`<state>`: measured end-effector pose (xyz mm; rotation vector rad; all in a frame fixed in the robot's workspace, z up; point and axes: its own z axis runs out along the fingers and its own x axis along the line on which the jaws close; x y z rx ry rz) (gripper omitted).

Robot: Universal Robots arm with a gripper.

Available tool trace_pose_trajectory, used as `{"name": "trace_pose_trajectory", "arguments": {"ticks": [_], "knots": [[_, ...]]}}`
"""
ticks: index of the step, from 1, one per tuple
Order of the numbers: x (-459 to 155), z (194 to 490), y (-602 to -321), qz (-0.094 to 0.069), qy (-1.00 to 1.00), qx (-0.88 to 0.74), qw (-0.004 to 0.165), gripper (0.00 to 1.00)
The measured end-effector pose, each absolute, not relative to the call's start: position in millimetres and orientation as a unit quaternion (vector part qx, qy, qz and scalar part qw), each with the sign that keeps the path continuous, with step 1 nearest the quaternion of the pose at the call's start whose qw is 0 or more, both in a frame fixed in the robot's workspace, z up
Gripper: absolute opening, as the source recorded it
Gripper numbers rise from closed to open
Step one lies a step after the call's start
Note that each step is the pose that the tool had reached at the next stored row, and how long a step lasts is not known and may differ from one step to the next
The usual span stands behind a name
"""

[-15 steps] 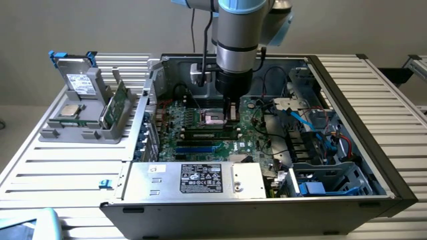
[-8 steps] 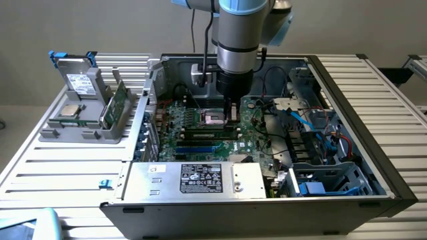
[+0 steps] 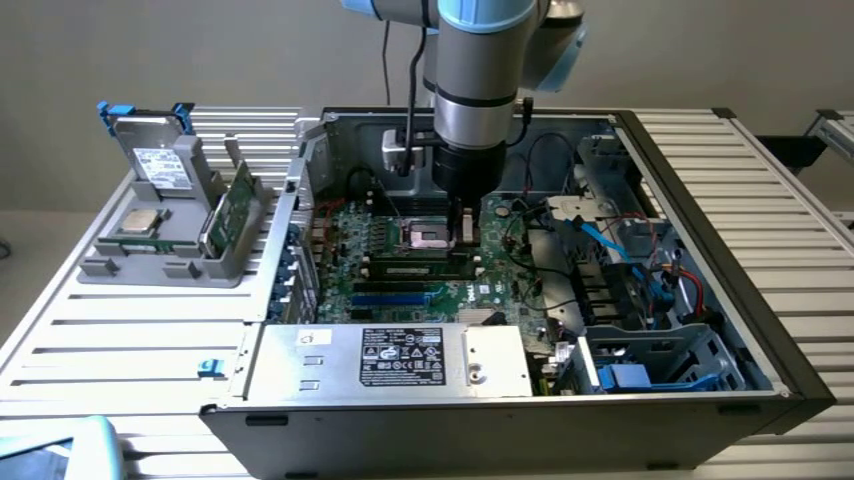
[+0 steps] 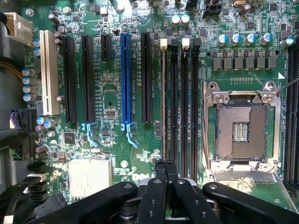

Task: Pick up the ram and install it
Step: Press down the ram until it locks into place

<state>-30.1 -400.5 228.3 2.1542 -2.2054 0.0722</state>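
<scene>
Over the motherboard (image 4: 117,79) in the open case (image 3: 694,200), my empty claw (image 4: 166,175) is shut near the one ram (image 4: 163,102), standing edge-on in the outermost of four memory slots (image 4: 184,102), farthest from the single processor socket (image 4: 243,130).

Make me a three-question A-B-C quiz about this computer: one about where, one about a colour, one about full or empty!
1. Where is the gripper? A over the motherboard B over the gray holder C outside the case
2. What colour is the long slot between black ones? A red B blue C yellow
3. The processor socket is: A empty B holding a chip C under a fan
Answers: 1 A, the board lies right beneath it; 2 B, it is bright blue; 3 A, its bare contacts show.
</scene>
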Motion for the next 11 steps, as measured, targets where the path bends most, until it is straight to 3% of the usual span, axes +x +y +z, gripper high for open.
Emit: {"name": "trace_pose_trajectory", "arguments": {"ticks": [11], "knots": [[-30.4, 226.6, -400.8, 0.024, -0.715, 0.698, 0.028, 0.11]]}}
